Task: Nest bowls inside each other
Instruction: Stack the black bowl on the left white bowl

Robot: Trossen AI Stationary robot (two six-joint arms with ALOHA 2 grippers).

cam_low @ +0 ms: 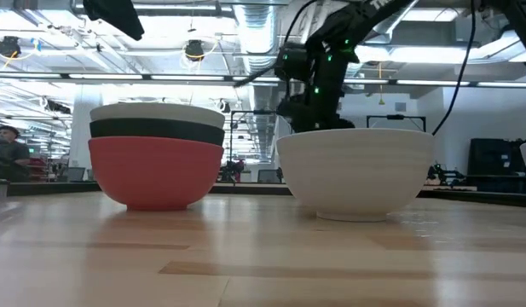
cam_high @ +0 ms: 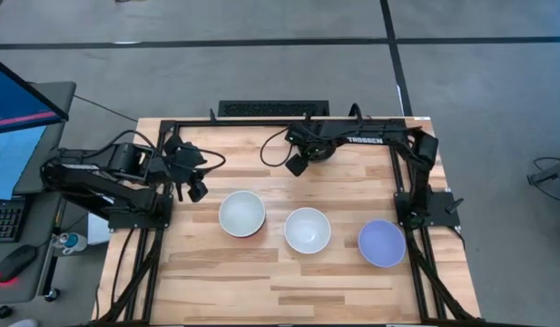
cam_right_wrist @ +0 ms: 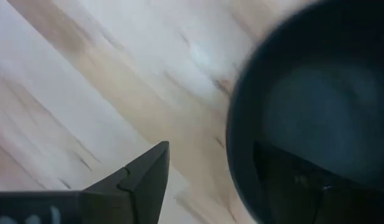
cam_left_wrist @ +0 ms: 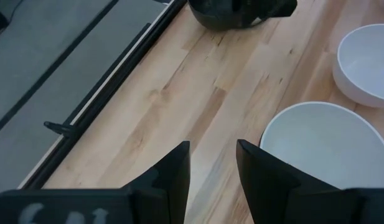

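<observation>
Nearest, in a row: stack (cam_high: 241,214) of white in black in red at 9 o'clock, white bowl (cam_high: 308,230) central, lavender bowl (cam_high: 381,243) at 3. Beyond, at 12: black bowl (cam_right_wrist: 316,112), probably rigid, light, slick; best pinched at rim. Right gripper (cam_right_wrist: 216,171) spread astride its rim; left gripper (cam_left_wrist: 213,163) apart, empty.

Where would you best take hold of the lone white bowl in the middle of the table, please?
Take the white bowl by its rim, coming straight down with one finger inside the wall and one outside. It stands upright, open and empty, apart from the stack and the lavender bowl, so the rim looks free all round.
</observation>
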